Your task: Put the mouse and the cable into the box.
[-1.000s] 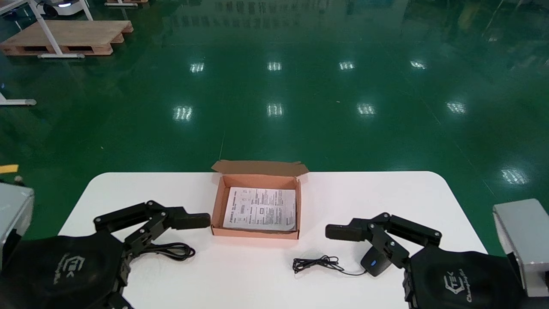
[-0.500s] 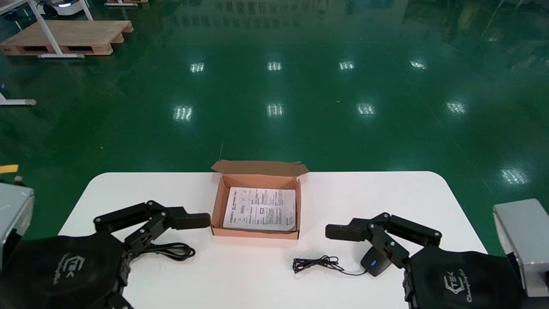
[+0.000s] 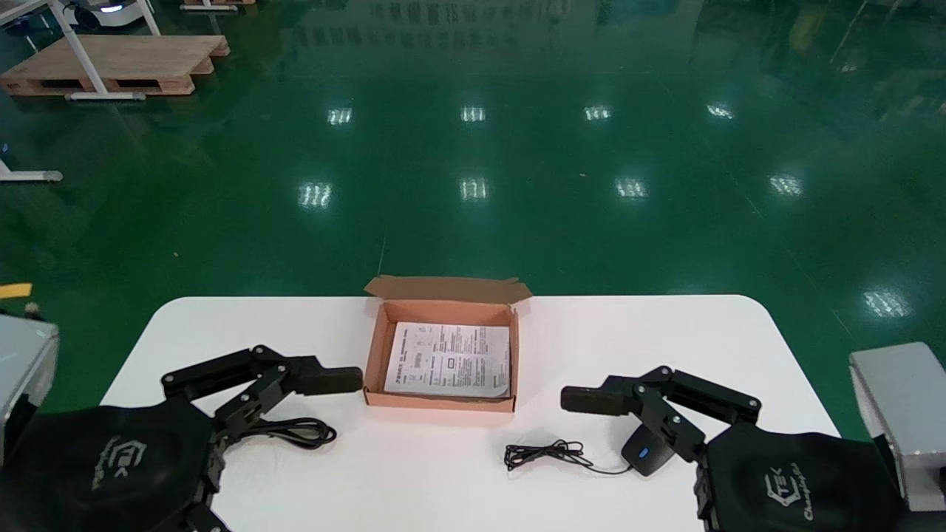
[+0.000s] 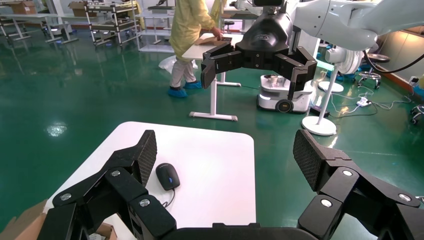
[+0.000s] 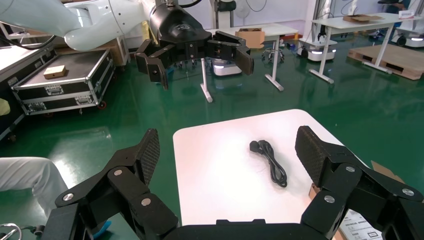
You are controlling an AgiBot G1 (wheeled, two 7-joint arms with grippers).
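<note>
An open cardboard box (image 3: pixel 375 347) with a printed sheet inside stands at the table's middle. A coiled black cable (image 3: pixel 299 431) lies left of it. My left gripper (image 4: pixel 227 157) is open and empty, and its far finger (image 3: pixel 329 379) is high above the table. A black mouse (image 3: pixel 644 452) with a thin tangled cord (image 3: pixel 543 452) lies to the right of the box. My right gripper (image 5: pixel 227 157) hovers over the mouse, open, with its far finger (image 3: pixel 591 400) pointing at the box. The left wrist view shows the mouse (image 4: pixel 167 176); the right wrist view shows the cable (image 5: pixel 270 162).
The white table (image 3: pixel 665 332) has rounded far corners, with green floor beyond. Grey parts of my arms show at the right (image 3: pixel 898 414) and the left (image 3: pixel 22 362). The box's back flap (image 3: pixel 447 287) stands up.
</note>
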